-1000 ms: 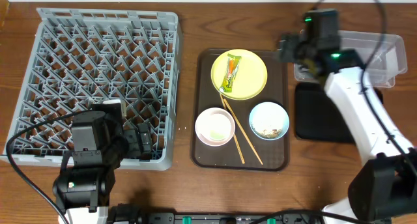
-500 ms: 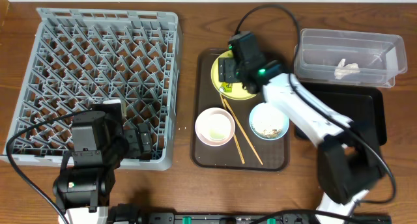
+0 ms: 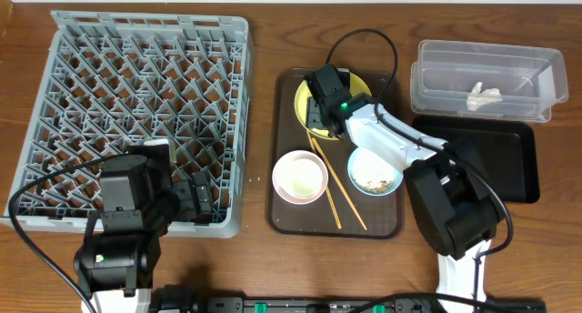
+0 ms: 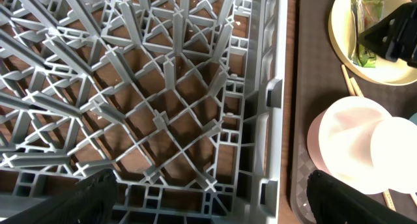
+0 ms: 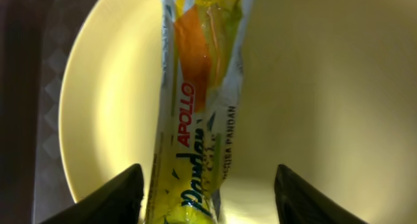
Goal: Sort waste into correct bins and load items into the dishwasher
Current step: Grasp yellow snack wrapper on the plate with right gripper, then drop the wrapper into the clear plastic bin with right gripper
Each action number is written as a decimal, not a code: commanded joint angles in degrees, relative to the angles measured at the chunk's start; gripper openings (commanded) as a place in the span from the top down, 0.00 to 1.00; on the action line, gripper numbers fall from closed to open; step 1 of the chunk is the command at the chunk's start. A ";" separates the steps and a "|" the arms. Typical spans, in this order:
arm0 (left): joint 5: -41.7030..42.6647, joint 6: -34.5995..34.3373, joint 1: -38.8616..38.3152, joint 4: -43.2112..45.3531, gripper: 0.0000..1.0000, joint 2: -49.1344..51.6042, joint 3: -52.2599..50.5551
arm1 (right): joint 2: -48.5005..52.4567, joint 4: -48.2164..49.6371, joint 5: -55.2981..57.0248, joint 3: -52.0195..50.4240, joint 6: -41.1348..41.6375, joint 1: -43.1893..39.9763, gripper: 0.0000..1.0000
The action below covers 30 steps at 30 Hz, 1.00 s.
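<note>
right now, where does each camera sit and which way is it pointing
Overhead: fixed above the table, looking straight down on the dish rack, brown tray, left arm and right arm.
Left wrist: over the rack's edge beside the tray, looking down; its dark fingers show at the bottom, wide apart.
Right wrist: close above the yellow plate, looking down at the snack wrapper lying between its fingers.
Shared: both wrist views show the plate and wrapper.

green-orange snack wrapper [image 5: 195, 113], flat on round yellow plate [image 5: 313, 100]
</note>
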 commanded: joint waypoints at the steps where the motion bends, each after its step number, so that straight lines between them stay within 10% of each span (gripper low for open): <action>1: 0.74 -0.31 0.13 -0.17 0.06 -0.04 0.94 | 0.48 0.04 -0.83 0.04 1.20 0.48 0.46; 17: 0.74 -0.28 0.13 -0.57 0.06 -0.04 0.94 | 0.50 -2.10 -1.29 -0.66 1.20 0.66 0.67; 24: 0.74 -0.28 0.13 -0.59 0.06 -0.04 0.94 | 0.48 -3.41 -1.29 -0.66 1.14 0.74 0.99; 30: 0.72 -0.28 0.13 -0.55 0.06 -0.04 0.94 | -3.67 -4.68 -1.14 -0.59 -2.97 -1.07 0.99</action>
